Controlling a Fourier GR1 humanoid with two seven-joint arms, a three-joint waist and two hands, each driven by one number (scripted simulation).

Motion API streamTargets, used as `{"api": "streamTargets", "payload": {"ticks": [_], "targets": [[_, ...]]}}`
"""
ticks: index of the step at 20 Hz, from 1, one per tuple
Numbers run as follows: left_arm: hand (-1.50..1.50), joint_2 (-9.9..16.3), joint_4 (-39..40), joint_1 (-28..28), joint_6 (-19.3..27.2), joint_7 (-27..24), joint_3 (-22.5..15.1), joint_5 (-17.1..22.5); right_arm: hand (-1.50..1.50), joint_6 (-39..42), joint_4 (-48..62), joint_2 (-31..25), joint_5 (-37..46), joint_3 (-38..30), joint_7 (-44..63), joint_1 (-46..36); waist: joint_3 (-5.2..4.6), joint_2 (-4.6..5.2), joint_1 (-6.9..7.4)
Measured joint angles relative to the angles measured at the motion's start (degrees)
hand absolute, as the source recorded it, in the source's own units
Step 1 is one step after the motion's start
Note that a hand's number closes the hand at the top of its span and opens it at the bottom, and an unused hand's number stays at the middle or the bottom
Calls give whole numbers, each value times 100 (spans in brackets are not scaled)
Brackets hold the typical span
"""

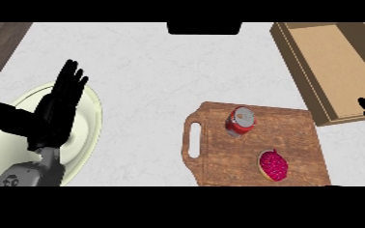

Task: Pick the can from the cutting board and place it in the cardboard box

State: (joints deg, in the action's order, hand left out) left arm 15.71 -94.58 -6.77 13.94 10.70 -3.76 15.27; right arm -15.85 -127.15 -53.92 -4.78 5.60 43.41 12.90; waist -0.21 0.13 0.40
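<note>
Left hand (61,104): open, fingers straight and raised, resting over the plate (91,125); holds nothing.
Right hand (360,105): only a dark tip at the right edge; open or closed, I cannot tell.
Can (240,121): upright on the board (228,166), well to the right of the left hand, not yet picked.
Box (321,63): beyond the can, far right.
Fruit (273,164): just nearer than the can.
Risk: a sideways reach could tip the can, or a low carry could catch the box wall.

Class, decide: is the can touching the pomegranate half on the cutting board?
Apart. The head view shows bare cutting board between the can and the pomegranate half.
</note>
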Motion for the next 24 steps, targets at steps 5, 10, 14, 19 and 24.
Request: {"api": "streamTargets", "payload": {"ticks": [5, 10, 14, 19, 24], "targets": [[0, -9, 109, -95, -120, 27, 110, 7, -150, 97, -110, 343, 116, 516, 1077, -1196, 8, 3, 48], [0, -106, 22, 8, -144, 11, 129, -113, -150, 252, 144, 901, 633, 1036, 1578, -1973, 12, -7, 30], [0, -154, 4, -1, -136, 72, 132, -182, -150, 366, 472, 1180, 820, 1200, 1776, -2303, 14, -10, 18], [0, -303, -28, 187, -156, -56, 94, -292, -150, 405, 775, 1805, 1236, 1565, 1875, -2552, 16, -13, 5], [0, -311, 24, 89, -247, -18, 253, -280, -150, 427, 1035, 2281, 1704, 1698, 1828, -2480, 18, -14, -20]]}}
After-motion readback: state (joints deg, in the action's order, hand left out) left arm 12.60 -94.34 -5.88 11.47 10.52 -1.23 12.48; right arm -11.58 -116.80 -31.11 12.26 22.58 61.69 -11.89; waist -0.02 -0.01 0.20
